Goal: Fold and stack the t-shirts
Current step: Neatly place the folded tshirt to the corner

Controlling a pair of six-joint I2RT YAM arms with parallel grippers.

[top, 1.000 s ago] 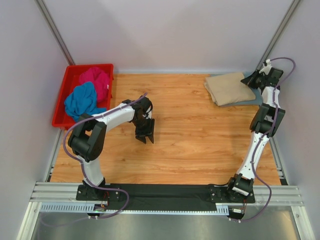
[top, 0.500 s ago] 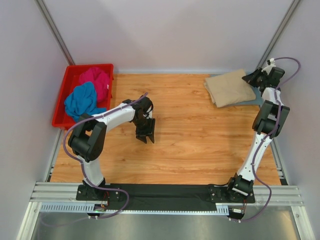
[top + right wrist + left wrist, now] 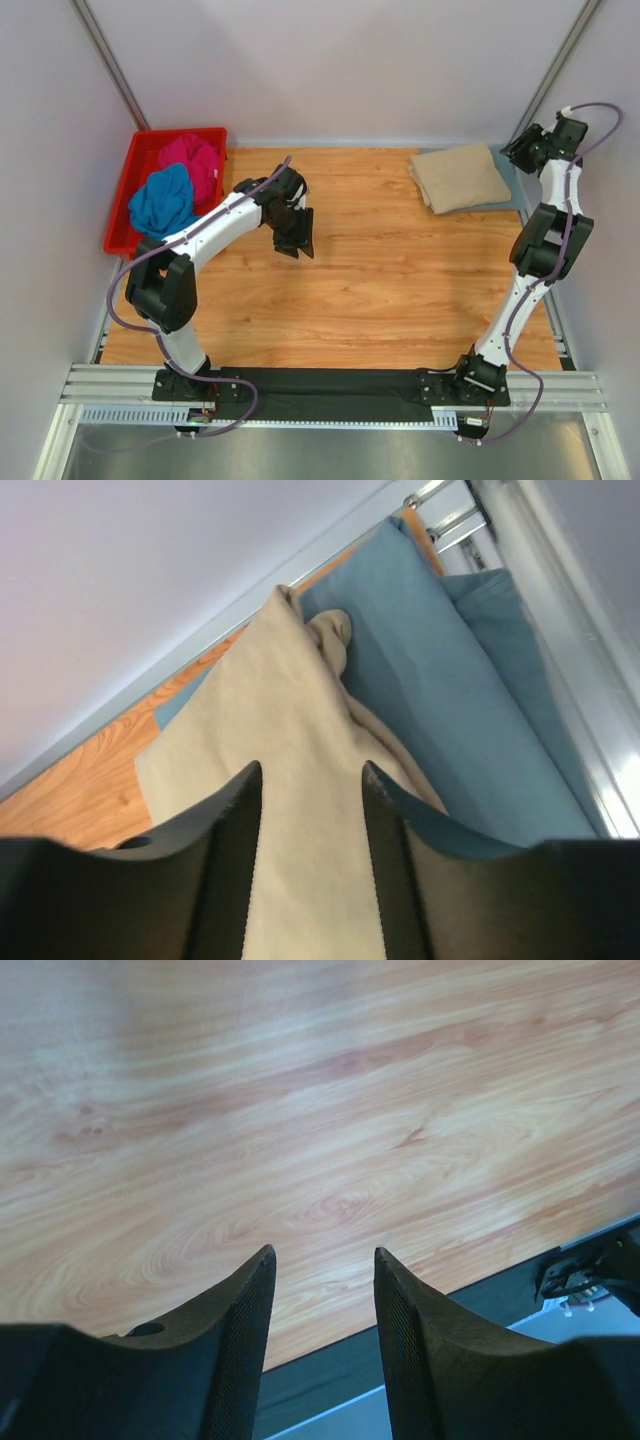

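A folded beige t-shirt [image 3: 460, 178] lies at the back right on a folded grey-blue t-shirt [image 3: 512, 195]; both also show in the right wrist view, beige [image 3: 250, 730] over grey-blue [image 3: 450, 680]. My right gripper [image 3: 518, 152] is open and empty, lifted over the stack's right end; in its wrist view [image 3: 312, 775] the beige cloth shows between the jaws. A magenta t-shirt [image 3: 192, 160] and a bright blue t-shirt [image 3: 162, 200] lie bunched in the red bin [image 3: 125, 190]. My left gripper [image 3: 296, 238] is open and empty above bare table [image 3: 322, 1252].
The wooden table [image 3: 380, 280] spreads between the arms. The cell's walls and a metal corner post [image 3: 560, 60] stand close behind the stack. A black strip and metal rail [image 3: 330, 385] run along the near edge.
My right gripper has drawn back and up from the beige shirt toward the right wall. My left arm has shifted toward the back, its gripper still open.
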